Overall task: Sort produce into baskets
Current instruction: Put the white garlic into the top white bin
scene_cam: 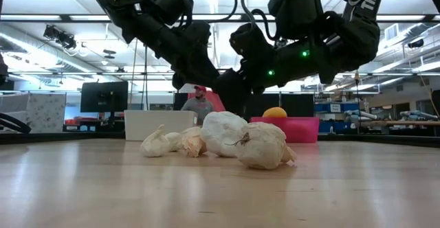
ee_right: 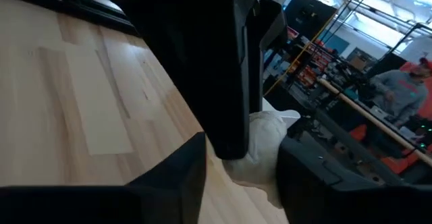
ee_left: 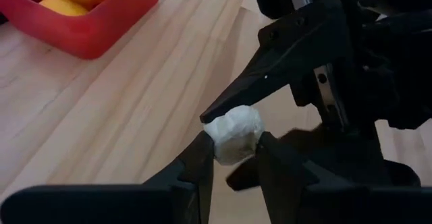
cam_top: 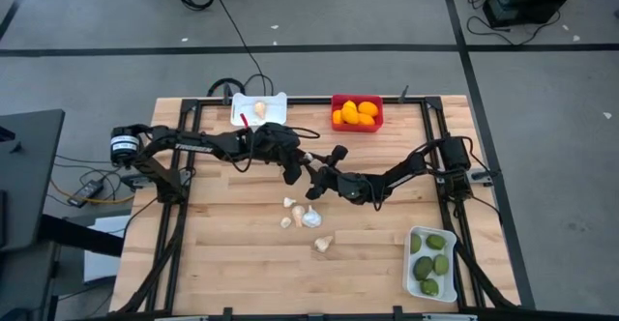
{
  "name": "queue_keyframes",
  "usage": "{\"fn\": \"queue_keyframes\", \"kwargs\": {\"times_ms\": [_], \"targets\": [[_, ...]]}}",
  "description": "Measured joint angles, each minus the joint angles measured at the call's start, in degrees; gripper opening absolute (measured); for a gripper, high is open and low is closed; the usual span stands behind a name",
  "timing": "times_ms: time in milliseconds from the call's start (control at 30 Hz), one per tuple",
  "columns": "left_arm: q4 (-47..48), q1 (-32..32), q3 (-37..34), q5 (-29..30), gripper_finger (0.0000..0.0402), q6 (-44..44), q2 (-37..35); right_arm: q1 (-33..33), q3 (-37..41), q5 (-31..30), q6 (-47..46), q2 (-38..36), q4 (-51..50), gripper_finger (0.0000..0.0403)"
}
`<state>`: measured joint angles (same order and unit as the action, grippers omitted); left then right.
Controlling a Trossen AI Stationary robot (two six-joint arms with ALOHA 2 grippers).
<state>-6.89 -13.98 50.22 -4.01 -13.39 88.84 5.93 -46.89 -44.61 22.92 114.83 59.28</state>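
Observation:
My two grippers meet above the middle of the table. My left gripper (cam_top: 293,173) (ee_left: 233,155) is shut on a small white garlic bulb (ee_left: 233,133). My right gripper (cam_top: 314,179) (ee_right: 243,158) comes from the right and stands open, its fingers on either side of the same bulb (ee_right: 270,140). Several more garlic bulbs (cam_top: 309,217) (scene_cam: 260,145) lie loose on the wood just nearer. The far white basket (cam_top: 274,102) holds one bulb. The red basket (cam_top: 357,125) holds orange citrus. The near right white basket (cam_top: 414,263) holds green fruits. My left gripper pinches the bulb's two opposite sides (ee_left: 217,148) between its two fingers. The fingers slant down from the table's left. The bulb is lifted clear of the table. My right gripper has one fingertip (ee_left: 219,108) at the bulb's upper edge; whether it touches I cannot tell.
The loose bulbs lie close below both grippers. In the low view the red basket (scene_cam: 299,129) and a white basket (scene_cam: 158,123) stand behind them. Bare wood lies toward the near and left edges. A person (scene_cam: 199,104) stands in the room beyond.

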Motion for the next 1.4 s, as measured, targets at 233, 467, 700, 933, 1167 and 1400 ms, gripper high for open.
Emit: {"fn": "queue_keyframes", "kwargs": {"times_ms": [233, 467, 700, 933, 1167, 1400], "targets": [[-1.3, -0.5, 0.0, -1.4, 0.0097, 0.0, -0.1, 0.7, 0.0, -1.1, -2.2, 0.0, 0.5, 0.0256], [-2.5, -0.8, 0.2, -5.2, 0.0097, 1.1, -0.3, 0.3, 0.0, -5.9, -7.3, 0.2, -1.0, 0.0325], [-1.5, -0.6, 0.2, -9.6, 0.0097, 1.3, -0.5, -1.6, 0.0, -11.4, -10.0, -0.1, -1.1, 0.0349], [1.0, -5.0, 0.2, -7.6, 0.0097, 1.5, -2.5, -1.8, 0.1, -15.0, -13.4, -0.1, -3.3, 0.0348], [7.0, -14.6, 0.2, -2.9, 0.0097, 5.0, -6.8, -1.8, 0.1, -6.0, -21.2, -0.1, -7.5, 0.0348], [17.9, -24.7, 0.2, 6.4, 0.0098, 8.9, -6.8, -2.5, 0.1, 6.1, -30.6, -0.1, -9.9, 0.0348]]}}
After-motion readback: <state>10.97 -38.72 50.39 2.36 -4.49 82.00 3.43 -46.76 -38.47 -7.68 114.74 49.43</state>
